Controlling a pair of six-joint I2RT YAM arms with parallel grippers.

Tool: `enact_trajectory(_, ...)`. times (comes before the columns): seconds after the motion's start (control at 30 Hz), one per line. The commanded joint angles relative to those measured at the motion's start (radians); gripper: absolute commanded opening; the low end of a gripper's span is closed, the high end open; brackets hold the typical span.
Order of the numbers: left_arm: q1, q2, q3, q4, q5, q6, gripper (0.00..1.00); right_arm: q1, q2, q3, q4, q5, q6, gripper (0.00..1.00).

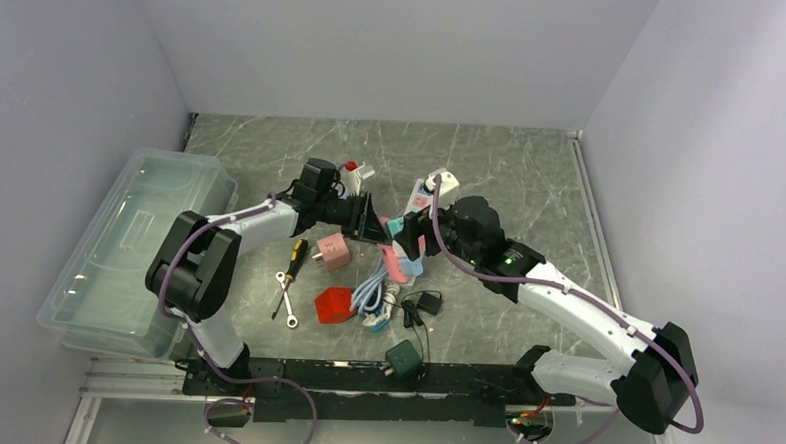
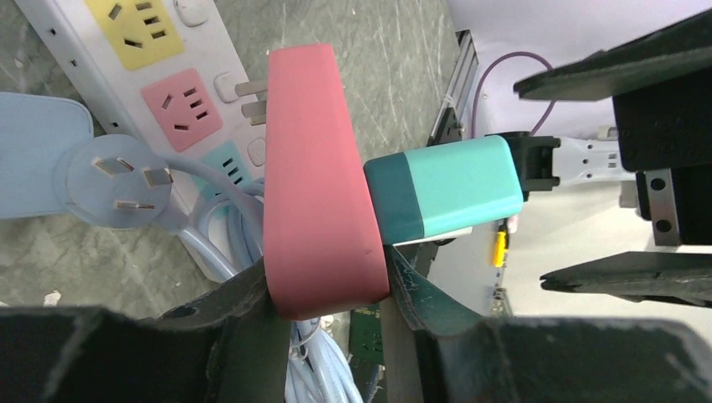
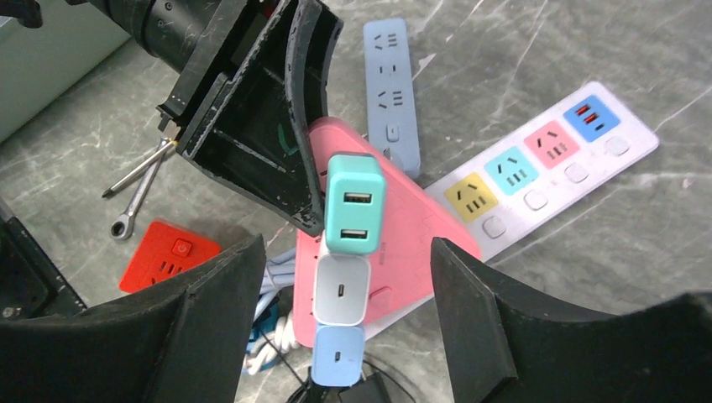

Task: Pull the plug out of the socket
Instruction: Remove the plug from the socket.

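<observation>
At the centre of the grey marbled desk (image 1: pixel 511 177), the left tool (image 2: pixel 327 290) pinches the end of a pink, wedge-shaped plastic power strip (image 2: pixel 315 185), bracing it. A teal, box-shaped USB charger plug (image 3: pixel 355 204) is still seated in the strip's face. The right tool (image 3: pixel 344 243) hangs over the plug with its fingers spread wide, one on either side and touching neither.

The step in hand looks like the approach to the grasp. The next move calls for the right tool to close on the plug's flanks and draw it straight out along its pins while the left tool keeps the strip from following.

The right wrist view shows a white adapter (image 3: pixel 342 290) plugged in just beside the teal plug, so the closing fingers have a close neighbour. The left wrist view gives the side-on seam between plug and strip. It appears flush, though the pins are hidden.
</observation>
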Motion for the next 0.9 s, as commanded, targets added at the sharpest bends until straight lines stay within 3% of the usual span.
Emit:
enact_trajectory(0.0, -0.004, -0.088, 0.056, -0.037, -0.003, 0.12, 0.0, -0.017, -0.034, -0.042, 0.149, 0.017, -0.065, 0.75)
enact_trajectory(0.13, -0.007, -0.127, 0.07, -0.127, -0.06, 0.229, 0.0, -0.067, 0.006, -0.052, 0.22, -0.098, -0.08, 0.72)
enact_trajectory(0.27, -0.01, -0.145, 0.098, -0.217, -0.122, 0.307, 0.0, -0.089, 0.005, -0.115, 0.367, -0.198, 0.018, 0.68)
enact_trajectory(0.5, -0.011, -0.148, 0.109, -0.24, -0.138, 0.309, 0.0, -0.088, -0.039, -0.274, 0.646, -0.269, 0.059, 0.69)
enact_trajectory(0.6, -0.014, -0.145, 0.114, -0.251, -0.145, 0.314, 0.0, -0.087, -0.05, -0.293, 0.655, -0.233, 0.054, 0.71)
enact_trajectory(0.87, -0.05, -0.143, 0.12, -0.274, -0.179, 0.338, 0.0, -0.085, -0.04, -0.354, 0.71, -0.224, 0.08, 0.65)
